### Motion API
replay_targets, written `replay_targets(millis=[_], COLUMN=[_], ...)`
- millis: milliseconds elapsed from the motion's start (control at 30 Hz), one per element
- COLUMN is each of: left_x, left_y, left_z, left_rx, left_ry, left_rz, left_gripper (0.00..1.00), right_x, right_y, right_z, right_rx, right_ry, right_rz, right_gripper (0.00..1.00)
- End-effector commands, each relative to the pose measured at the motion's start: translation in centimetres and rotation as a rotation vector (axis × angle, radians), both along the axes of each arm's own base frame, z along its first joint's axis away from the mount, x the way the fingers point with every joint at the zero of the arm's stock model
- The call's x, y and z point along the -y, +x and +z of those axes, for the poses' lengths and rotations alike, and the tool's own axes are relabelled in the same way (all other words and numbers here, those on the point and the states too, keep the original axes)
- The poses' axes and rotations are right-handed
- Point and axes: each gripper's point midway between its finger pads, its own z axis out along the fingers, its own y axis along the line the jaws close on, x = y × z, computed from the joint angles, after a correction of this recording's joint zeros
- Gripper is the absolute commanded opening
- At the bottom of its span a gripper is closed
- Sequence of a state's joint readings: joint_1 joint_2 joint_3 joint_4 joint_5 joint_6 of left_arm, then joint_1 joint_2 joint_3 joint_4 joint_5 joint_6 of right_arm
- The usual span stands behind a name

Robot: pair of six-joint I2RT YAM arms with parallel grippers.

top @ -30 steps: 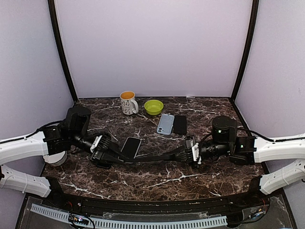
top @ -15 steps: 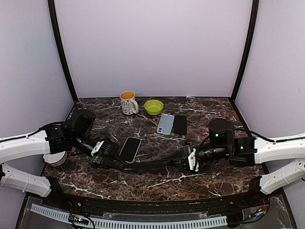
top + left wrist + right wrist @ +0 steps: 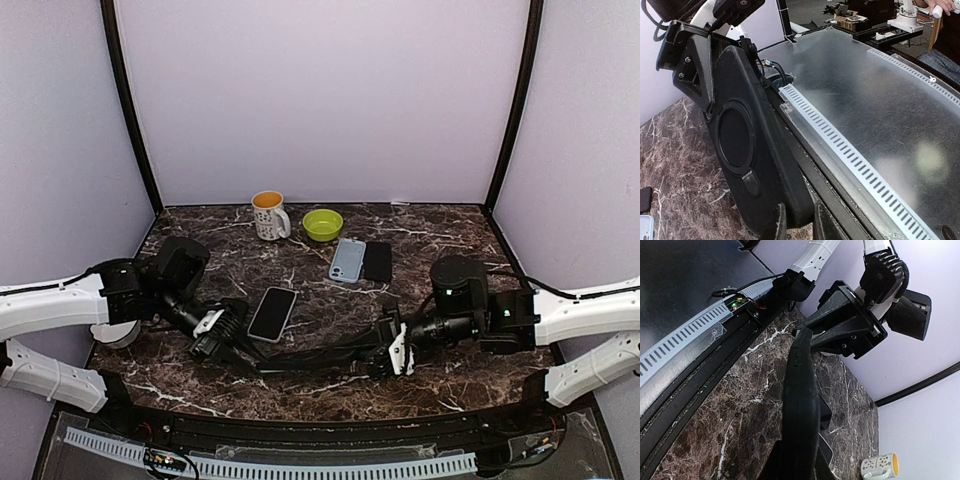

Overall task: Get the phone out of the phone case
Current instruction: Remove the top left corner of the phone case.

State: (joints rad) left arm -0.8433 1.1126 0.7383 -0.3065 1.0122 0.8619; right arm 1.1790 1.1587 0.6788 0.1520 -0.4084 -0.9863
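- Because both ends are gripped, the black phone case (image 3: 310,350) spans nine to three o'clock, with the left gripper (image 3: 222,340) and right gripper (image 3: 388,350) each clamped on one end.
- The phone (image 3: 272,313) lies flat at the case's eleven o'clock, just beside it and nearer the left gripper, its long axis near twelve-to-six.
- The case's inside is hidden.
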Motion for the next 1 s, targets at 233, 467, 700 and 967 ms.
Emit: replay_targets(millis=[233,467,700,967], left_x=[0.6,0.7,0.6,0.0], left_y=[-1.9,-1.8,-1.5,-1.4], left_z=[1.4,1.2,1.7,4.4], left_rx=[-0.053,-0.033,0.025,0.156], left_ry=[-0.005,-0.001,-0.024,-0.133], left_rz=[-0.079,-0.075,-0.055,-0.019], left_gripper=[0.15,0.15,0.44,0.57], right_x=[-2.0,-2.2,-1.5,0.7], right_y=[-1.4,-1.9,-1.1,-0.3], right_z=[3.5,3.4,3.7,4.3], right_rx=[0.186,0.18,0.135,0.057], right_ry=[0.096,0.093,0.136,0.188], right_rz=[0.077,0.086,0.008,-0.091], right_gripper=[0.0,0.0,0.0,0.0])
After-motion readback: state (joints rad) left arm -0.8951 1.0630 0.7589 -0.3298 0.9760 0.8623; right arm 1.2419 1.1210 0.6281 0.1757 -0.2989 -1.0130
